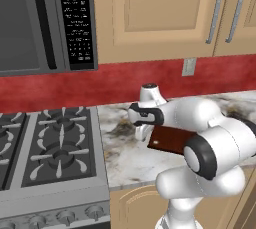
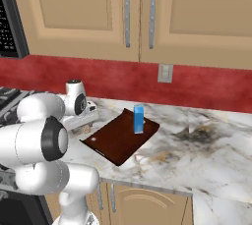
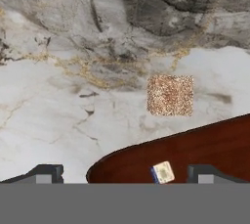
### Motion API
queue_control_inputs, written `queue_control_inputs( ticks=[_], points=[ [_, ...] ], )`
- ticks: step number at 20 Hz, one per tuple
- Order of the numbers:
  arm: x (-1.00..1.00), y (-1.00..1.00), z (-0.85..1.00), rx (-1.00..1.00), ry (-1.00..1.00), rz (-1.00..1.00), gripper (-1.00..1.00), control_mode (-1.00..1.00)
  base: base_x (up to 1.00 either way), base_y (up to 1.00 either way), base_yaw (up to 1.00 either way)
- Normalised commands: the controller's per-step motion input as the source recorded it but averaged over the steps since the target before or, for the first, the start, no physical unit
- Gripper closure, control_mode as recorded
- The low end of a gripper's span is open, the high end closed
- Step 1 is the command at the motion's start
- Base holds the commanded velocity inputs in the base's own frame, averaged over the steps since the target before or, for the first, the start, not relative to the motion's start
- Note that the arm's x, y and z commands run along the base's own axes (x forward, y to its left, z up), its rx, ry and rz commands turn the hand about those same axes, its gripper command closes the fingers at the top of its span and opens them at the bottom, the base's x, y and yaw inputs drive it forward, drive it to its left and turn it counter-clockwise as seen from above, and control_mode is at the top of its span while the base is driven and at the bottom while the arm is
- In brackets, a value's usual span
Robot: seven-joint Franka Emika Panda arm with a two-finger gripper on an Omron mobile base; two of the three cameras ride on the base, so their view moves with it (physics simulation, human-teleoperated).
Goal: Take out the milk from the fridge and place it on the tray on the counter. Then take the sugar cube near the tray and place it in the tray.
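Marbled counter (image 2: 206, 140) carries the reddish-brown tray (image 2: 115, 143); blue milk (image 2: 139, 119) stands upright on the tray's far right part; speckled sugar cube (image 3: 170, 95) lies on bare stone just beside the tray's rounded corner, not touching it, in hand view; gripper (image 3: 124, 174) hangs over that spot, jaws spread wide, nothing between them; small slot (image 3: 162, 172) shows at the tray edge; arm body hides most of the tray from the left base view; stove (image 1: 50, 148) sits left of the counter.
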Motion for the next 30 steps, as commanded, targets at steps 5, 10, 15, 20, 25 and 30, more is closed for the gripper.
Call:
queue_control_inputs(
  ticks=[5, 10, 15, 20, 25, 30],
  points=[
    [0.22, 0.00, -0.09, 0.00, -0.04, 0.00, -1.00, -1.00, 0.00, 0.00, 0.00],
    [0.22, 0.00, -0.05, 0.01, 0.00, 0.00, -1.00, -1.00, 0.00, 0.00, 0.00],
    [0.06, 0.00, -0.21, 0.03, 0.00, 0.00, -1.00, -1.00, 0.00, 0.00, 0.00],
    [0.17, 0.00, -0.17, 0.00, 0.00, 0.00, -1.00, -1.00, 0.00, 0.00, 0.00],
    [0.11, 0.00, -0.17, 0.00, 0.00, 0.00, -1.00, -1.00, 0.00, 0.00, 0.00],
    [0.12, 0.00, -0.15, 0.00, 0.00, 0.00, -1.00, -1.00, 0.00, 0.00, 0.00]
  ],
)
